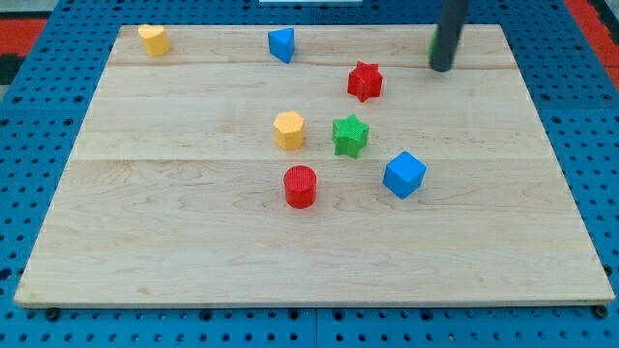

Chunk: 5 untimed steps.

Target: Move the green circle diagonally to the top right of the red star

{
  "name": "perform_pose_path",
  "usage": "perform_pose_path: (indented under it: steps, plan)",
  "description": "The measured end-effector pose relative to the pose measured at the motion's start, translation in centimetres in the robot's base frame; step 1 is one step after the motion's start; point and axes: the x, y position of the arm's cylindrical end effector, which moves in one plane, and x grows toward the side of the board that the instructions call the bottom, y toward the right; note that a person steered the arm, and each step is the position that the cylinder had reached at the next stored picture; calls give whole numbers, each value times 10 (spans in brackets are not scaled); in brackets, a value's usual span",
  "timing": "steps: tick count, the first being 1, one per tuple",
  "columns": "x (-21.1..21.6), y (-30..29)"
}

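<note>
Near the top right corner of the desk (193, 251), the green circle (432, 44) shows only as a thin sliver behind my tip (442, 69), above and to the right of the red star (365, 81). It is probably light and stiff and should slide easily, so I would push it low on its side. I have no fingers to open, so nothing is held. Whether my tip touches it, I cannot tell.

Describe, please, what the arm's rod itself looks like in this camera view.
Only the lower part of the rod shows, entering from the view's top edge. It is a straight, smooth, round dark grey rod, plain all the way down to my tip, which ends blunt. No cables, markings or labels show on it. A sliver of green shows just behind its left edge. The rest of the arm is out of view.
</note>
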Motion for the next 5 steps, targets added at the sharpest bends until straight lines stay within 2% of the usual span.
perform_pose_path:
  steps: [1, 2, 3, 4, 5]
  plan:
    - [-30, 48]
    - [-62, 33]
    - [-70, 21]
    - [-62, 50]
    - [-38, 37]
